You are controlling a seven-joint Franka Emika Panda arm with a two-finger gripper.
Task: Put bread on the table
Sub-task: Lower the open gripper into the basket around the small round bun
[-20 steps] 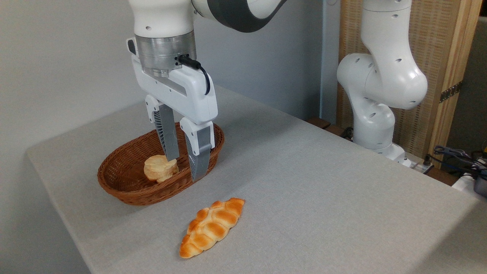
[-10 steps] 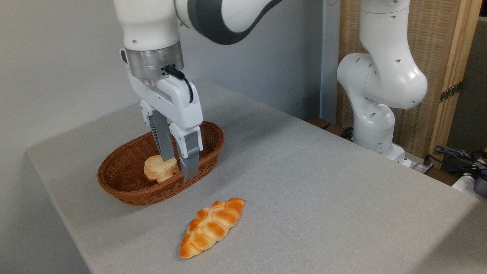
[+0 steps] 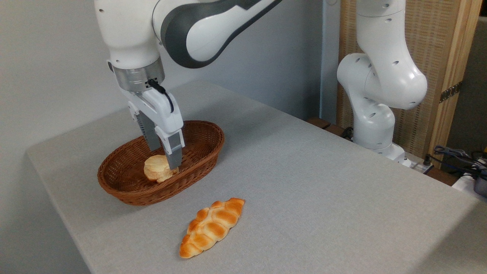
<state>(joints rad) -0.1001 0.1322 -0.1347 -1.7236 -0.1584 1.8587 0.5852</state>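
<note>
The bread [image 3: 155, 170], a small round pale-beige bun, lies inside the brown wicker basket [image 3: 125, 195] at the left of the table [image 3: 304, 179]. My gripper [image 3: 164, 160] stands open above the bun. Its near finger [image 3: 173, 152] covers the bun's right edge, while the far finger hangs above and behind the bun and its tip is in view. The bun rests on the basket floor.
A long glossy braided loaf [image 3: 212, 226] lies on the table in front of the basket. The arm's white base [image 3: 374, 121] stands past the table's far right edge, with cables [image 3: 456, 156] beside it.
The gripper has swung left and away from the camera and sunk lower, closer to the bun. The bun and the loaf have not moved.
</note>
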